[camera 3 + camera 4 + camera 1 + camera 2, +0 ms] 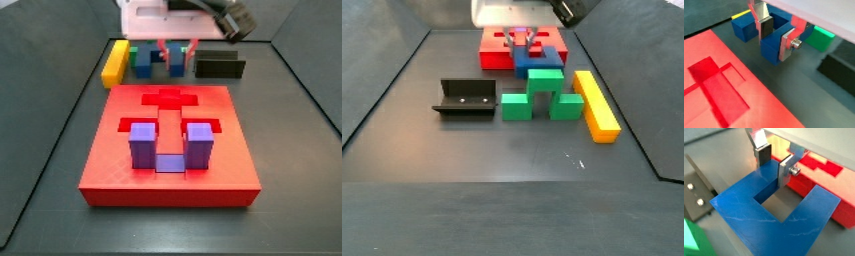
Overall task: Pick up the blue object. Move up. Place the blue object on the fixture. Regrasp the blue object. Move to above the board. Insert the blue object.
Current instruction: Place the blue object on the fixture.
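The blue object (769,51) is a U-shaped block held up off the dark floor beside the red board (724,85). My gripper (775,40) is over it, with one finger inside the U and one outside. The jaws are shut on one of its arms; the other wrist view (773,168) shows the same grip on the block (757,213). In the side views the gripper (171,48) (527,40) hangs over the blue object (143,62) (537,64). The black fixture (465,98) (221,68) stands apart and bare.
A purple U-shaped block (167,145) sits in the board (120,160). A long yellow bar (116,62) (596,105) lies beside the blue object. A green stepped block (536,95) (821,39) stands close by, and the fixture (837,70) lies just beyond it.
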### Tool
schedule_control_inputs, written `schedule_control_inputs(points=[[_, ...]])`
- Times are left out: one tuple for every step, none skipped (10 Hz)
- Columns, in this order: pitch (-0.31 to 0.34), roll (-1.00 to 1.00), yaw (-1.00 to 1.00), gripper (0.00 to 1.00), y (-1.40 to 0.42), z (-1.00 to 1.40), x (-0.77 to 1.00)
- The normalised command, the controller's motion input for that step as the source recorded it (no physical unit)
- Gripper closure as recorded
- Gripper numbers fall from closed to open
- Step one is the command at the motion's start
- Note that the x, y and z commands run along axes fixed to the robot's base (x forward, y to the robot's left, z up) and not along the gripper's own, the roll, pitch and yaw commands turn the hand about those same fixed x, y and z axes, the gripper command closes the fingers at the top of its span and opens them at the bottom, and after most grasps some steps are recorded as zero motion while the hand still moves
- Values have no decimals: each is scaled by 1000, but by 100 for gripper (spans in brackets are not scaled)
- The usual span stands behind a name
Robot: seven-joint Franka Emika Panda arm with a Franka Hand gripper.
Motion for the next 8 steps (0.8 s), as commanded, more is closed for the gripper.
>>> schedule_control_inputs(points=[[-100, -911, -229, 100, 0, 583, 534], [-103, -903, -283, 100, -11, 506, 574], [-91, -860, -280, 100, -29, 460, 594], [-89, -814, -280, 100, -31, 400, 586], [-94, -729, -291, 100, -37, 349, 574], [-40, -657, -280, 100, -51, 400, 631], [0, -569, -283, 100, -40, 437, 734], [34, -497, -297, 100, -63, 431, 823]])
